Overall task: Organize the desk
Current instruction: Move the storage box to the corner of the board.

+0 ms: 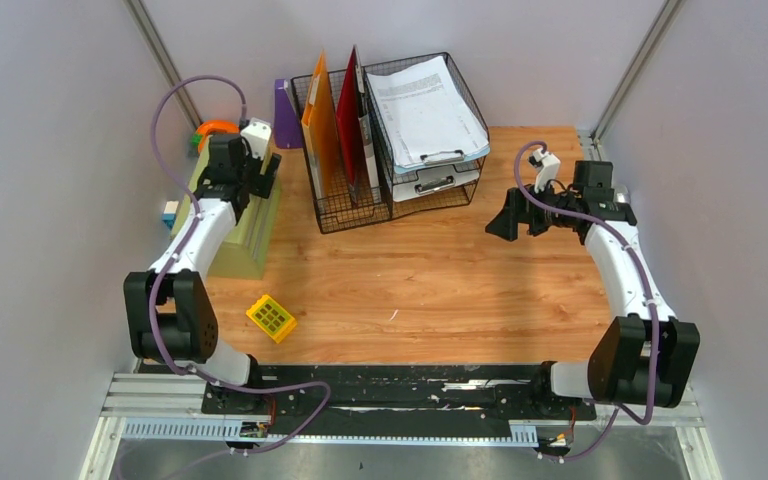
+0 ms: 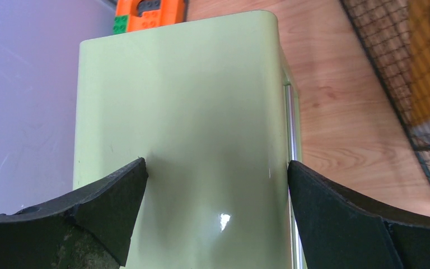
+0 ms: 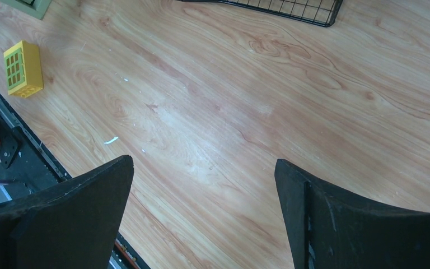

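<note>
my left pincer point(image 2: 217, 171) spreads wide over a pale green glossy box point(image 2: 185, 95) at frame left. my right pincer point(image 3: 204, 165) gapes above the light-brown wood-grain desk point(image 1: 440, 290) mid-frame. the white printed sheets point(image 1: 425, 105) are unreadable.

Counted on one desk point(image 1: 440, 290): two robot arms point(image 1: 205, 225), one green box point(image 1: 250, 245), one yellow block point(image 1: 271, 318), one orange block point(image 1: 215, 128), one orange folder point(image 1: 320, 130), one red folder point(image 1: 348, 105), one wire rack point(image 1: 345, 215), one paper stack point(image 1: 425, 110).
</note>
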Action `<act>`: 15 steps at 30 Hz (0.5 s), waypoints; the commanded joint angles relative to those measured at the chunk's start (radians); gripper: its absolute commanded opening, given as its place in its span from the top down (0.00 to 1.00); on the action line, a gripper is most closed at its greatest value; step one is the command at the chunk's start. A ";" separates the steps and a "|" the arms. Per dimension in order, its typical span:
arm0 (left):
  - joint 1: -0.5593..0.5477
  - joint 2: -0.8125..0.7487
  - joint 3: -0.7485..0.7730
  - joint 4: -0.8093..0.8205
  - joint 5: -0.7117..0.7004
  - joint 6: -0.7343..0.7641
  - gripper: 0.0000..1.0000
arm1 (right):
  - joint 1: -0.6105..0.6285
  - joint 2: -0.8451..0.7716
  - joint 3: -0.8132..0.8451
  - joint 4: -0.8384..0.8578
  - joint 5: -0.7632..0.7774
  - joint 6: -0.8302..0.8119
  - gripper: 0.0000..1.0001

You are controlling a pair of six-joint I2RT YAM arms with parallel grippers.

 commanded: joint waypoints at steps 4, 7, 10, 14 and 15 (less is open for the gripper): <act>0.084 -0.019 0.026 -0.077 0.032 -0.053 0.00 | 0.005 -0.005 0.000 0.049 -0.006 0.028 0.00; 0.084 -0.073 0.029 -0.075 0.103 -0.065 0.00 | 0.005 -0.033 0.001 0.068 0.027 0.046 0.00; 0.083 -0.153 0.022 -0.060 0.208 -0.096 0.00 | 0.005 -0.060 0.004 0.104 0.069 0.073 0.00; 0.084 -0.205 0.010 -0.034 0.369 -0.174 0.00 | 0.005 -0.057 0.047 0.174 0.101 0.111 0.00; 0.083 -0.203 0.017 -0.030 0.424 -0.217 0.00 | 0.005 -0.040 0.066 0.196 0.101 0.120 0.00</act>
